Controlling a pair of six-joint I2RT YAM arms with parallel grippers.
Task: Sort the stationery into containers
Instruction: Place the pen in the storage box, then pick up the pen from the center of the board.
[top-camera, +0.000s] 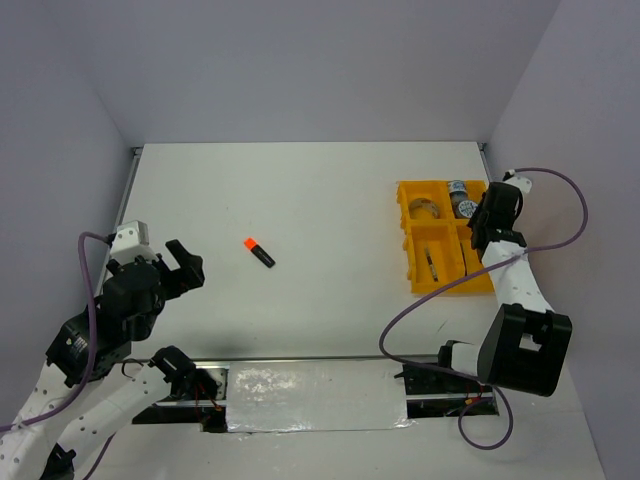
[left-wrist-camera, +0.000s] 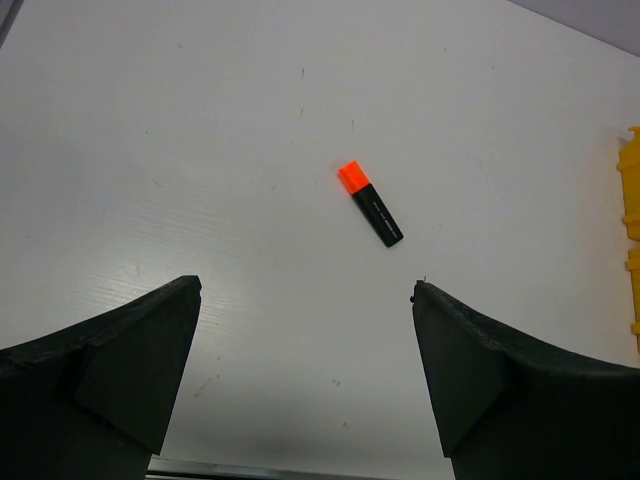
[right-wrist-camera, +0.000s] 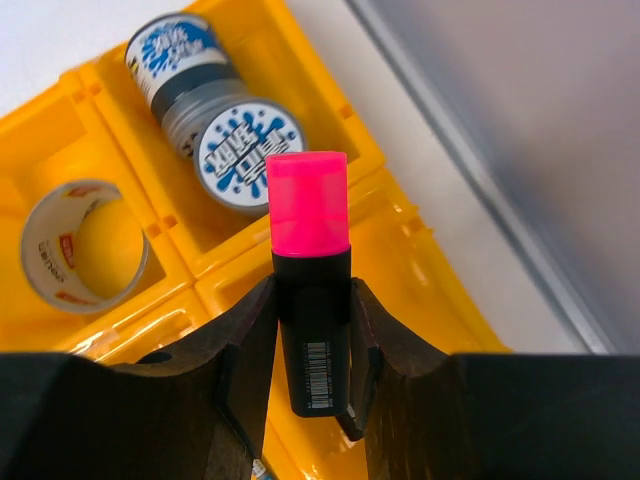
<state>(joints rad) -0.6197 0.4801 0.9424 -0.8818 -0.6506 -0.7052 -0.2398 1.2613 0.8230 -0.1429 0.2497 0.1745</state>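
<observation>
My right hand (right-wrist-camera: 312, 335) is clenched on a short black marker with a pink cap (right-wrist-camera: 310, 215). It pinches the marker low on its body, cap up. The marker hangs over the bright yellow plastic tray with four squares (right-wrist-camera: 420, 270). If I let go too near a wall, it could hit the rim and bounce out onto the white desk (right-wrist-camera: 60, 30). Just past it sit two blue-and-white jars (right-wrist-camera: 248, 150), and it could drop in with them, the wrong square. My left hand (left-wrist-camera: 305, 290) is wide open and holds nothing. The black marker with an orange cap (left-wrist-camera: 370, 203) lies alone farther out. A crooked reach could knock it away.
</observation>
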